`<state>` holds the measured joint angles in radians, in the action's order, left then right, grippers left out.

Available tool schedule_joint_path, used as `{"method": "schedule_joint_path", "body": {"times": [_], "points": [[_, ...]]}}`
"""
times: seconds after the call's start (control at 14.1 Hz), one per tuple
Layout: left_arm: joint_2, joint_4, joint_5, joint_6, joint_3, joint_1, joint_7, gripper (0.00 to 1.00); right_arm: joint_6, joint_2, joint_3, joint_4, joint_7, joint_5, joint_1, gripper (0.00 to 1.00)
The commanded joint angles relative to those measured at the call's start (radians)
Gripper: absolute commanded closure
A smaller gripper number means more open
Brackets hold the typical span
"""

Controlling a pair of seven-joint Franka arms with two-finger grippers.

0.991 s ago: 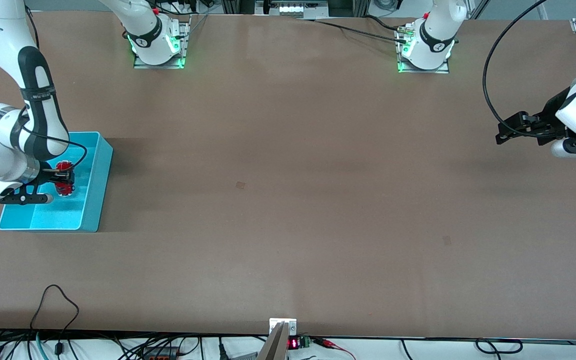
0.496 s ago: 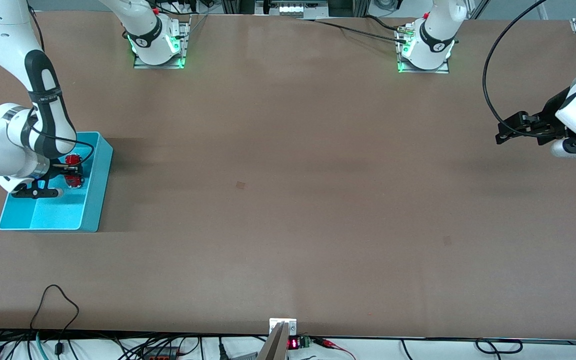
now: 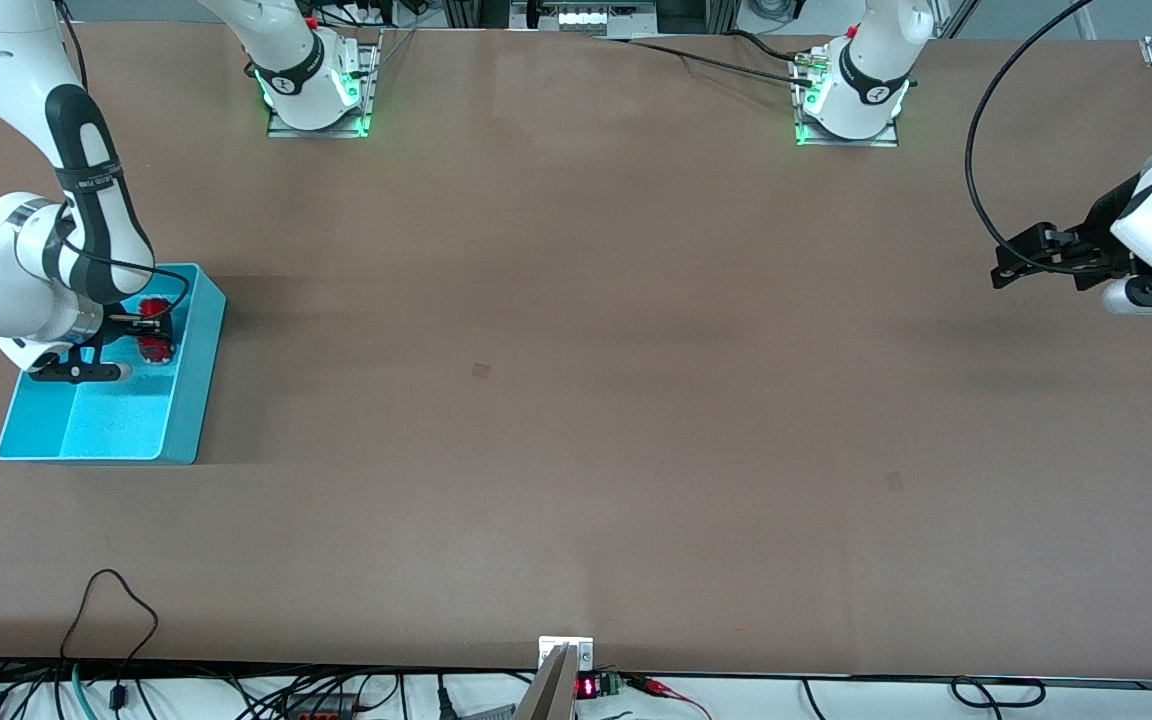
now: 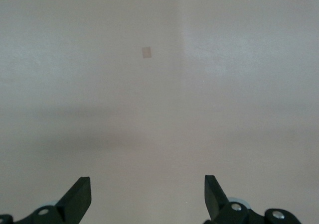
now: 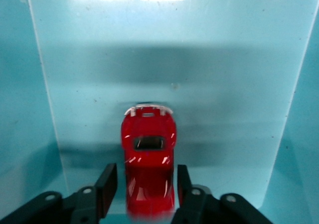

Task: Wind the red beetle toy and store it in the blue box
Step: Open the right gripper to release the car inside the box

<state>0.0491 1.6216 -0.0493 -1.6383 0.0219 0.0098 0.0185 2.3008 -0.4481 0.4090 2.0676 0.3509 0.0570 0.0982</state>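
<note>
storing step: right end effector (image 5: pixel 144 186), fingers parted just clear of the red beetle toy (image 5: pixel 148 154) being let go above the blue box (image 3: pixel 198 385) floor, should next lift clear; left end effector (image 4: pixel 147 199) waits spread over the table (image 3: pixel 576 400).

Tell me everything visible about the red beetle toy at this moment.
The red beetle toy is a tiny glossy red car with a rounded body, a dark window and pale trim at one end. It is inside the blue box, between the fingers of the right gripper, which stand slightly apart from its sides.
</note>
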Motion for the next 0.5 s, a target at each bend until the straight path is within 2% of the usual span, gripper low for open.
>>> {"method": "schedule_joint_path", "body": {"times": [0.0, 0.21, 0.42], "points": [[-0.005, -0.011, 0.009, 0.011, 0.000, -0.002, -0.014, 0.00, -0.008, 0.084, -0.001, 0.016, 0.014, 0.001, 0.012, 0.00], [-0.003, -0.011, 0.009, 0.009, 0.000, -0.002, -0.014, 0.00, -0.041, 0.182, -0.029, -0.035, 0.014, -0.008, 0.015, 0.00], [-0.003, -0.011, 0.009, 0.011, 0.000, -0.002, -0.014, 0.00, -0.182, 0.267, -0.058, -0.134, 0.011, -0.045, 0.015, 0.00]]}}
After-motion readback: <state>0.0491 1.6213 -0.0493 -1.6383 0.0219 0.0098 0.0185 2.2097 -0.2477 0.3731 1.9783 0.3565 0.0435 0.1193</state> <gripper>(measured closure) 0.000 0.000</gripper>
